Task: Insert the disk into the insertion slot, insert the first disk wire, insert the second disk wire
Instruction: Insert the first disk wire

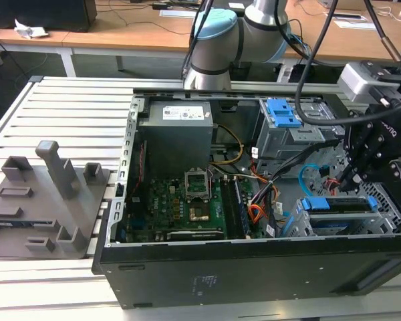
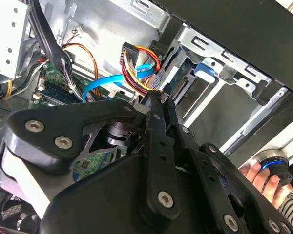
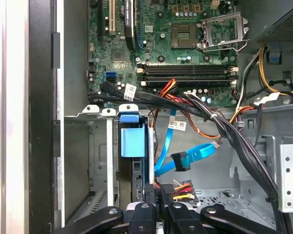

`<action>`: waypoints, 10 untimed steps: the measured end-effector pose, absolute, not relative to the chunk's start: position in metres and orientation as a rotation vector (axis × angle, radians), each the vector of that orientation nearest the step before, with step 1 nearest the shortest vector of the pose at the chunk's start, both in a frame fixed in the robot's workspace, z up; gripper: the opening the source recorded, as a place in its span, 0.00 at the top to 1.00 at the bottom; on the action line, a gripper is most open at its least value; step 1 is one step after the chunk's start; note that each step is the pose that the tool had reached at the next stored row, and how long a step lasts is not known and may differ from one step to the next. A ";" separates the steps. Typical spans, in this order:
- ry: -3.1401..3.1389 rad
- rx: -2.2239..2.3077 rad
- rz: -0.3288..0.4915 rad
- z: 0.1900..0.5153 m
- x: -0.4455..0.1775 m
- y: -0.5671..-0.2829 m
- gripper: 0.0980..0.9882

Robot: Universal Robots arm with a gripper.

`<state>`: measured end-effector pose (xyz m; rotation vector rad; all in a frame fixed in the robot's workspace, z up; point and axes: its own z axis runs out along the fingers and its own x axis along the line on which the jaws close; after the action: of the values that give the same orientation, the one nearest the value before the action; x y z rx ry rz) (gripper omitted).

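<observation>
End effector [image 1: 347, 177] sits low inside the open computer case [image 1: 254, 267], at the exterior view's right end. Fingers clenched nearly tip to tip in the second wrist view [image 2: 156, 100]. Something thin is most likely pinched between them.

The disk [image 1: 339, 206] stands on edge in the insertion slot [image 1: 301, 224], near the case's front wall, its blue carrier frame showing. In the first wrist view the carrier's blue tab [image 3: 132, 139] lies level with the slot's metal rim [image 3: 95, 113].

Room to move:
- Tight. The slot's wall is just on one side of the fingertips [image 3: 156, 195].
- The red and yellow wire bundle [image 3: 180, 186] is just on the other side.
- The blue flat cable [image 3: 188, 158] loops loose across the gap beyond, its black plug hanging free.
- A thick black cable bundle [image 3: 234, 136] crosses between the motherboard [image 3: 185, 48] and the bay area.
- The taller cage with blue latch [image 1: 281, 114] stands well apart.

Hard to make out:
- The disk's connector end is hidden behind the fingers.
- The end effector's black links block much of the second wrist view.
- A person's hand [image 2: 261, 178] is cut off at that picture's edge.

The case rests on a slatted bench [image 1: 60, 107].
</observation>
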<state>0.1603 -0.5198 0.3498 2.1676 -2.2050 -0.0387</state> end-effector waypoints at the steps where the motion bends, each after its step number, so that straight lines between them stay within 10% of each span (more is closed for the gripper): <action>1: -2.205 2.168 -0.039 0.350 0.160 -0.522 0.93; 10: -2.205 2.167 -0.038 0.345 0.165 -0.532 0.93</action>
<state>0.1646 -0.5321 0.3455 2.1672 -2.2049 -0.0385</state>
